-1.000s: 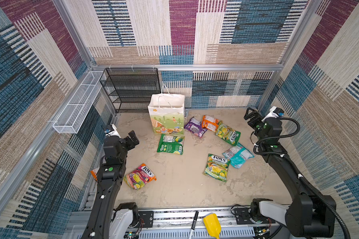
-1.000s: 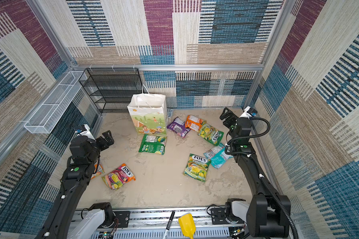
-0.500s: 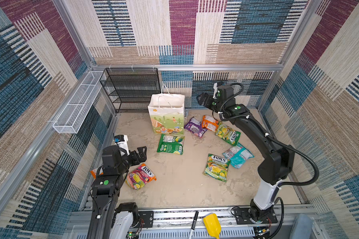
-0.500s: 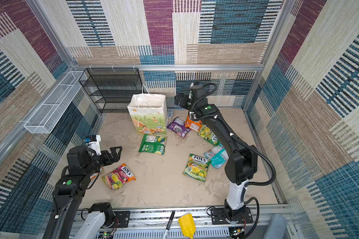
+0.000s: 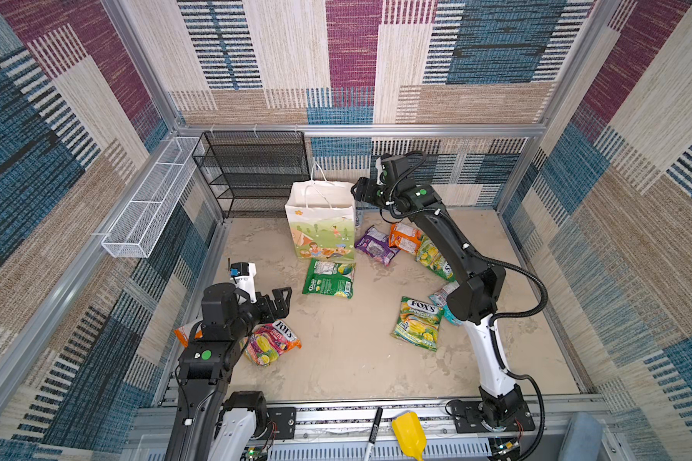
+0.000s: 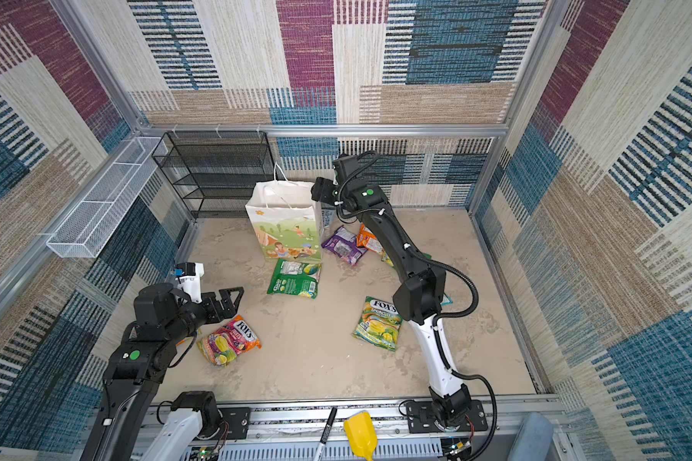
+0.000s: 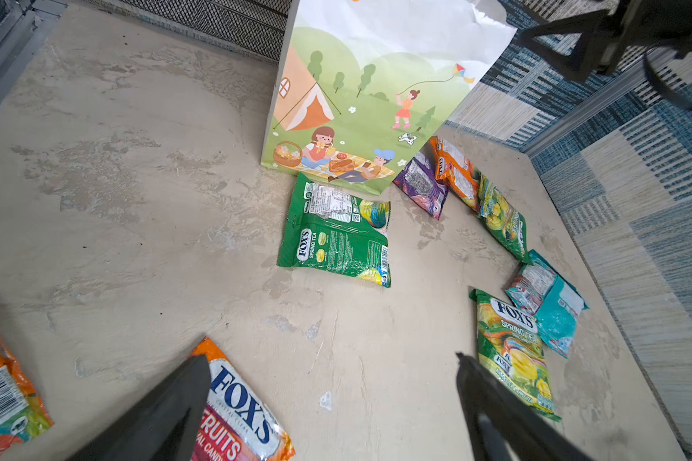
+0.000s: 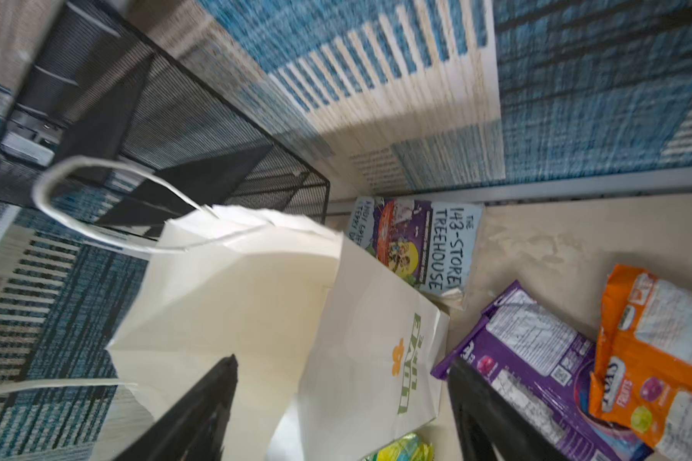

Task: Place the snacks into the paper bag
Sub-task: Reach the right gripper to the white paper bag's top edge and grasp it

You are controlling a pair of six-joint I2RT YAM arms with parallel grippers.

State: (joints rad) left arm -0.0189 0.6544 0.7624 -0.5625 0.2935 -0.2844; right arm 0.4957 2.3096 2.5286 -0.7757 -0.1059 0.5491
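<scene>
**Item 1. Left gripper** (image 5: 282, 297) (image 7: 330, 357): jaws spread wide with nothing between them, hanging well above the table (image 5: 356, 359).
- Directly beneath, slightly back toward its own arm: multicolour FOX'S packet (image 5: 272, 341), lying flat. One finger overlaps its printed end in the left wrist view. Its long axis slants across the line of the jaws. It is the nearest snack to either arm and is judged the next pick: a drop, a small pull-back, and a wrist turn to square the jaws across the narrow side.
- Behind, by the arm's elbow: orange-edged packet (image 5: 182, 333), partly hidden under the arm.
- Ahead, across bare floor: green packet (image 5: 329, 279), its far end at the foot of the paper bag (image 5: 322, 223).
- Ahead, toward the other arm's side: Spring Tea packet (image 5: 418, 323), with the teal packet (image 7: 548, 303) just beside it.

**Item 2. Right gripper** (image 5: 356, 191) (image 8: 342, 359): fingers apart and clamping nothing, up at the bag's mouth. The top of the bag's side wall lies between them in the right wrist view. It is judged ready to pinch that rim and steady the bag.
- Below it: purple packet (image 5: 376, 246), orange packet (image 5: 404, 237) and yellow-green packet (image 5: 432, 257), in a close row under the arm.
- Beyond the bag: book (image 8: 416, 243), lying flat; not a snack.

**Room.** The bag stands upright with its mouth open, and no snack is seen inside. All eight packets lie on the table. The floor between the left gripper and the bag is open. The black mesh rack (image 5: 256, 171) crowds the bag's far side, so the bag is best approached from above or from the front.
</scene>
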